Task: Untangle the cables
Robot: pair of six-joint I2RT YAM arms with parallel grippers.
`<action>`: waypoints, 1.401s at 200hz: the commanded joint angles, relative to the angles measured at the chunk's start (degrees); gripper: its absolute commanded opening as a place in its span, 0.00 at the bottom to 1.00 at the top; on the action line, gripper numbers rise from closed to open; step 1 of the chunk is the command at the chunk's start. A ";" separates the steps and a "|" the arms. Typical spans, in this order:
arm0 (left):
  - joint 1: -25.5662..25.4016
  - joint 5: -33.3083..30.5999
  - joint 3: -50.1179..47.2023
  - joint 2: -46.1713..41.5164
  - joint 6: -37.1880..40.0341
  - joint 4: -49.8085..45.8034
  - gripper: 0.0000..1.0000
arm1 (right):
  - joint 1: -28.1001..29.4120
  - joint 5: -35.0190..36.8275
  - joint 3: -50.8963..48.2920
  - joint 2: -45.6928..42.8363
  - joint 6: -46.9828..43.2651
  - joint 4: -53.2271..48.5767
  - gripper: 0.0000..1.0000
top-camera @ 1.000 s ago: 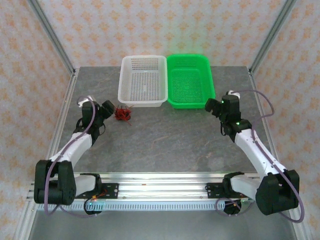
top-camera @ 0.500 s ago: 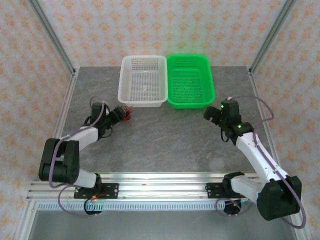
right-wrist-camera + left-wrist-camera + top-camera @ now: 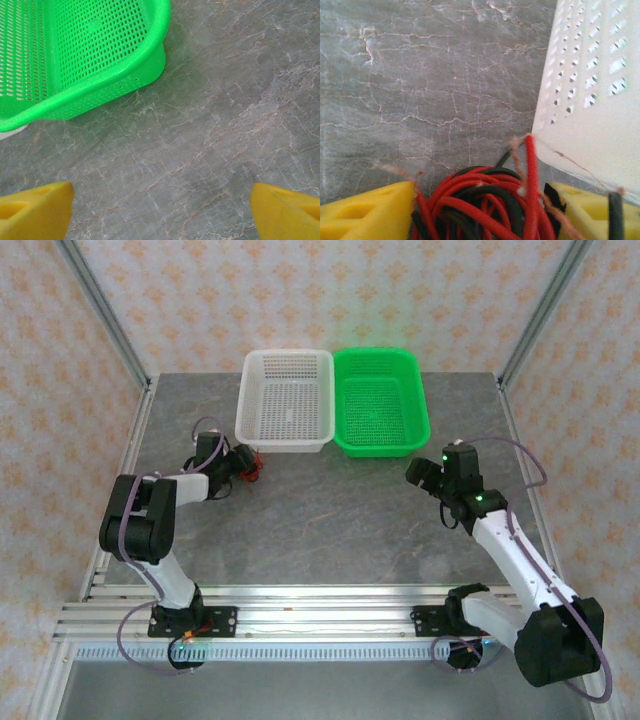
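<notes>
The left gripper has reached the still-tangled cables, jaws straddling them, grip unclear; the right gripper hangs with jaws released; all untangling remains.

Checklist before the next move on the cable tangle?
1. Red and black cables between fingers of left hand: ok.
2. Its grip closed on them: cannot tell.
3. Tangle clear of white basket: not ok, strands reach its wall.
4. Other side, right hand open and empty: ok.
5. It stands clear of green basket: ok.
</notes>
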 commanded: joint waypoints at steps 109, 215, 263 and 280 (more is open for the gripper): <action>-5.80 -7.00 -7.10 -23.44 -0.09 -14.40 0.00 | 3.15 -8.83 -0.10 -4.47 -2.11 1.21 0.71; -27.08 -7.31 -21.86 -30.83 -24.94 0.70 0.00 | 35.60 -11.58 -3.02 10.80 23.97 24.61 0.81; -31.08 -7.42 -24.69 -24.52 -32.25 12.10 0.00 | 39.15 -13.76 -3.60 23.42 31.82 39.48 0.79; -31.46 -6.82 -25.63 -22.83 -34.10 15.52 0.00 | 39.55 -14.42 -3.20 26.96 32.56 41.04 0.78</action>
